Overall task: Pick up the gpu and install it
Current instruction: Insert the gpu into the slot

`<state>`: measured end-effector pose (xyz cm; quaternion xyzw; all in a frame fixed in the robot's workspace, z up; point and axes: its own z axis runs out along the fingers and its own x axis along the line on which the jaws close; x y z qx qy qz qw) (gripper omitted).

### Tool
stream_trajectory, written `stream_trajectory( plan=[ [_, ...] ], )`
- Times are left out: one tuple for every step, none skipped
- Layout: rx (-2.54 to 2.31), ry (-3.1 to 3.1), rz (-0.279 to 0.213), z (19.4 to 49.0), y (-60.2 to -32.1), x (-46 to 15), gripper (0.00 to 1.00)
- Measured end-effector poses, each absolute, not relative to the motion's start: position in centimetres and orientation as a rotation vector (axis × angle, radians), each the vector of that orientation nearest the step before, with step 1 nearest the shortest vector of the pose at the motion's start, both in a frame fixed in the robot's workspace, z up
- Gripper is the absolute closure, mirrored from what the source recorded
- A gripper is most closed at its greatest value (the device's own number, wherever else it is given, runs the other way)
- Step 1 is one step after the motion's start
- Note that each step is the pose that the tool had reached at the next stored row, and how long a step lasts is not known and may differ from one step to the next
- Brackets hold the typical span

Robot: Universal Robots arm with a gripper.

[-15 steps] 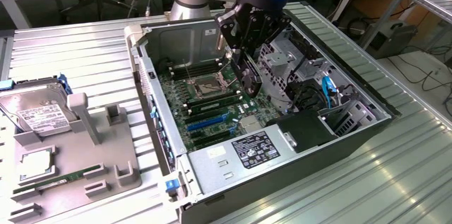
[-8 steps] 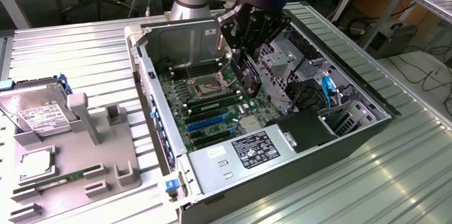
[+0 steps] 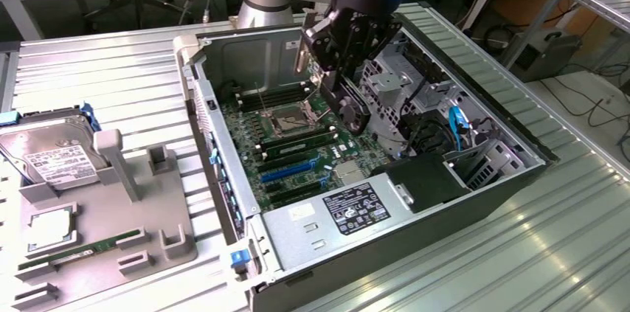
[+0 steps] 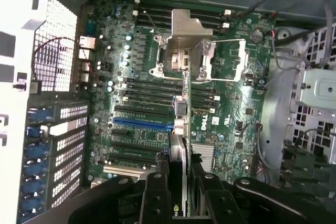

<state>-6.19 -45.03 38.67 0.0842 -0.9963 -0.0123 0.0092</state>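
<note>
The gpu (image 3: 356, 109) is a thin dark card hanging on edge inside the open computer case (image 3: 212, 113), above the green motherboard (image 3: 285, 153). My gripper (image 3: 344, 83) is shut on its upper part. In the wrist view the gpu (image 4: 179, 148) appears edge-on as a narrow silver and black strip, and my gripper (image 4: 180, 182) clamps it between two black fingers (image 4: 157, 192). The card hovers over the expansion slots, just beside the blue slot (image 4: 142, 124), and is apart from the board.
A grey parts tray (image 3: 147, 209) at the exterior view's left holds a hard drive (image 3: 54, 153), a processor (image 3: 44, 227) and a green RAM stick (image 3: 84, 249). Inside the case are the open CPU socket (image 3: 293, 116), the drive cage (image 3: 394, 80) and the power supply (image 3: 340, 212).
</note>
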Motion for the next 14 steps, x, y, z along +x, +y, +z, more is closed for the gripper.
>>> stream_trajectory(
  plan=[
    [0.289,-3.109,-0.038,38.6,-45.0,-6.2,0.74],
    [0.328,-3.105,-0.038,38.6,-45.0,-6.2,0.74],
    [0.355,-3.102,-0.038,38.5,-45.0,-6.2,0.74],
    [0.384,-3.098,-0.037,38.5,-45.0,-6.2,0.74],
    [0.412,-3.094,-0.037,38.5,-45.0,-6.2,0.74],
    [0.444,-3.09,-0.037,38.4,-45.0,-6.2,0.74],
    [0.475,-3.085,-0.036,38.3,-45.0,-6.2,0.74],
    [0.504,-3.08,-0.036,38.2,-45.0,-6.2,0.74],
    [0.549,-3.072,-0.036,38.1,-45.0,-6.2,0.74],
    [0.602,-3.062,-0.035,38.0,-45.0,-6.2,0.74],
    [0.643,-3.053,-0.035,37.9,-45.0,-6.2,0.74],
    [0.678,-3.045,-0.034,37.7,-45.0,-6.2,0.74],
    [0.725,-3.034,-0.034,37.6,-45.0,-6.2,0.74],
    [0.771,-3.022,-0.033,37.5,-45.0,-6.2,0.74]
  ],
)
